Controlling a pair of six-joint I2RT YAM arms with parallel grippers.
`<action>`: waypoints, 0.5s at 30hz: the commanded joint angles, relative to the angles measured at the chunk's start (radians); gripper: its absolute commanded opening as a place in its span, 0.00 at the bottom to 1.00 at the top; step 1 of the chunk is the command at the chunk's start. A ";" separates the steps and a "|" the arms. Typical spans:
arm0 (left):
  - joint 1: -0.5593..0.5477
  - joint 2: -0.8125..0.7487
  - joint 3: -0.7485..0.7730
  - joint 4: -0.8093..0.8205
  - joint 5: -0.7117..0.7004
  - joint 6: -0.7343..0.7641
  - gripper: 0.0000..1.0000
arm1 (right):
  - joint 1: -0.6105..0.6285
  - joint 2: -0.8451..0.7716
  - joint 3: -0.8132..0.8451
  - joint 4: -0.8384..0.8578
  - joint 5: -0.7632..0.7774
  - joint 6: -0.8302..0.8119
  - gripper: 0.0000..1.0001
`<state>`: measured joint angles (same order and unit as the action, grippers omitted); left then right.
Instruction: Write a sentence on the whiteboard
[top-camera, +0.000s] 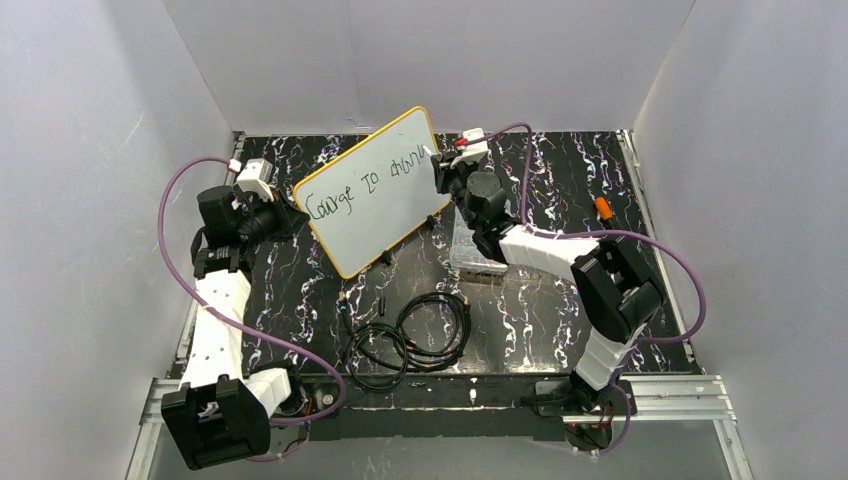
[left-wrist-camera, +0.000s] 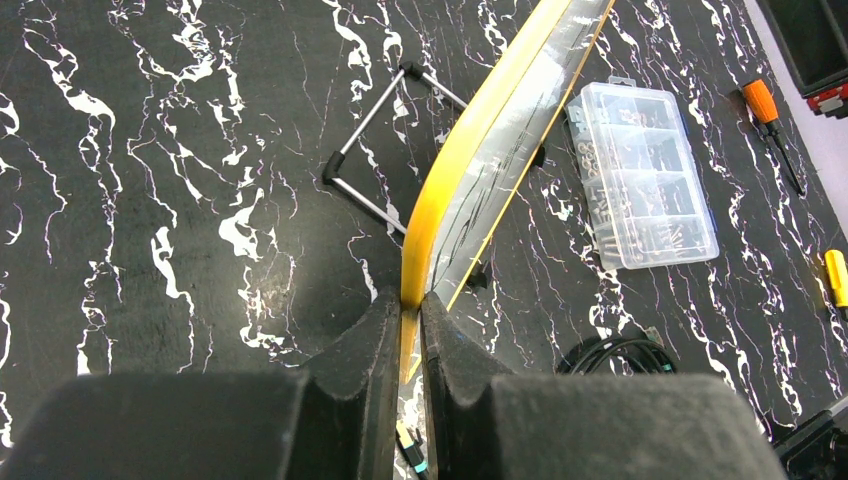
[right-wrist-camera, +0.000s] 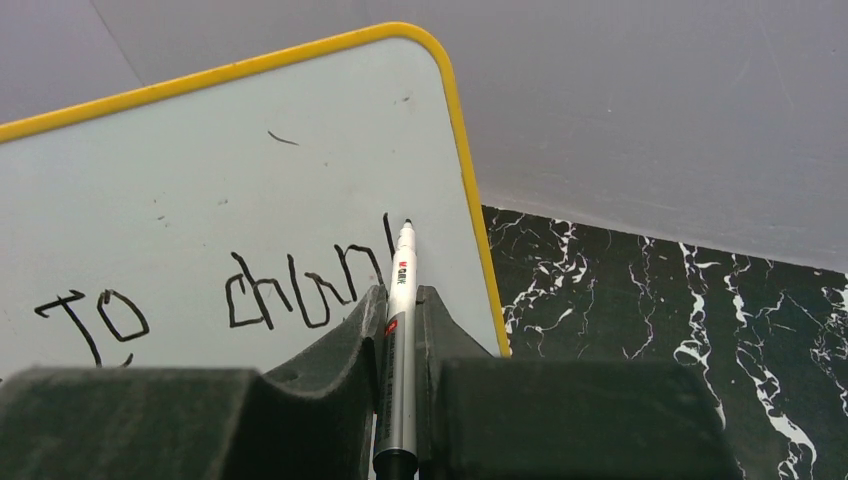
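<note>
A lab test cell: plain grey walls box in a marbled tabletop (cables coiled).

on the black marbled table lie a clear parts box, an orange-handled screwdriver and coiled black cables.

Plain grey walls on three sides, black white-veined marble tabletop, even light

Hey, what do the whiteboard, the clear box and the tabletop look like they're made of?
Whiteboard: smooth glossy white panel, likely coated, with a yellow rim that looks plastic. Box: clear hard plastic; its contents show through. Tabletop: black with white veins, a marble look, possibly printed laminate.
</note>
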<state>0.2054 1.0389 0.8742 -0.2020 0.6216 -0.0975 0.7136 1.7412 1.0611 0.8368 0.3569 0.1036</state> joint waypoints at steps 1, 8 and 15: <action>-0.004 -0.005 0.006 -0.010 0.012 0.002 0.00 | -0.002 0.000 0.059 0.039 -0.018 -0.022 0.01; -0.003 -0.005 0.006 -0.010 0.012 0.001 0.00 | -0.002 0.015 0.052 0.032 -0.025 -0.012 0.01; -0.004 -0.004 0.006 -0.010 0.013 0.000 0.00 | -0.002 0.034 0.034 0.013 0.015 -0.009 0.01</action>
<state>0.2054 1.0389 0.8742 -0.2024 0.6209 -0.0975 0.7136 1.7573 1.0779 0.8375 0.3435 0.1009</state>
